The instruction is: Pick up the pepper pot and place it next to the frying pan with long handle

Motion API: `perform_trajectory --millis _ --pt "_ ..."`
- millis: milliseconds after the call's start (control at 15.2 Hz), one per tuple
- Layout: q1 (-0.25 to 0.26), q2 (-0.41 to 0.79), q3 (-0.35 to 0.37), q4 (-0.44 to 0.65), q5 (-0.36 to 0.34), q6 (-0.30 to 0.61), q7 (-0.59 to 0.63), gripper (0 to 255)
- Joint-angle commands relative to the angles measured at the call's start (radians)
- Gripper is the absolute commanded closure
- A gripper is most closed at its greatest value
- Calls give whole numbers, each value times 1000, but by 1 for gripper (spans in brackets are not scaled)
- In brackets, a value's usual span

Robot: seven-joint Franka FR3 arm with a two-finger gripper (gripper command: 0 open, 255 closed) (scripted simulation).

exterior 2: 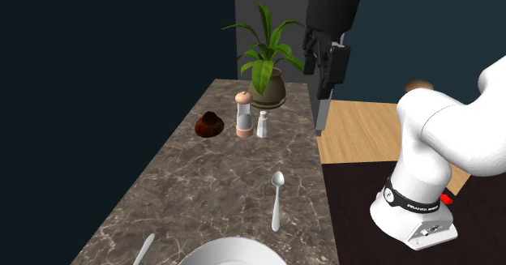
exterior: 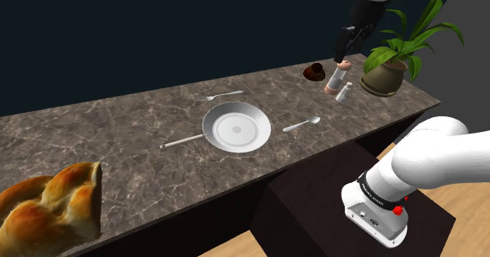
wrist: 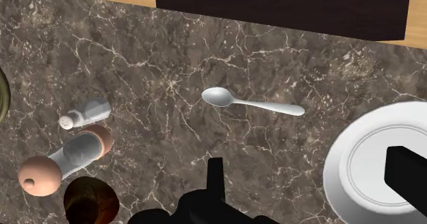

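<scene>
Room: a dark blue wall runs behind a long marbled counter, with wood floor past its end. All the tableware sits along this one top.
Pot: I take the pepper pot to be the tall mill with a peach cap and foot. It stands upright near the counter's far end, just beside a small white shaker, with a brown lump near on its other side. A plant stands close by.
Pan: the white pan lies mid-counter, well apart from the pot. Its long handle points to the shoulder view's left. A spoon lies near its rim on the pot's side.
Gripper: the gripper hangs high over the counter's end, pointing down and touching nothing. It is a little to one side of the pot. I'd guess it is kept high so it can drop in clear of the plant's leaves.
Fingers: the fingers stand apart with nothing between them, ready for a grasp.
Stage: by my reckoning the approach is under way and the pot is not yet taken.
Care: the neighbours crowd the pot and a tall thing tips easily, so the fingers should close across sides free of the shaker and lump.
Spot: the bare marble by the pan's rim, clear of the spoon, looks the likeliest landing place.
</scene>
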Motion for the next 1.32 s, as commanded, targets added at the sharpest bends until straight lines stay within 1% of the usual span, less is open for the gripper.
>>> perform_trajectory --millis 0,396,726,990,1254 --pt "0 0 0 0 0 0 0 0" --pt "-48 102 -109 -14 -76 119 -96 0" --pt "-84 218 -196 7 -125 218 -173 0" --pt "-108 326 -264 45 -148 294 -235 0" --pt "-128 447 -328 102 -154 363 -300 0"
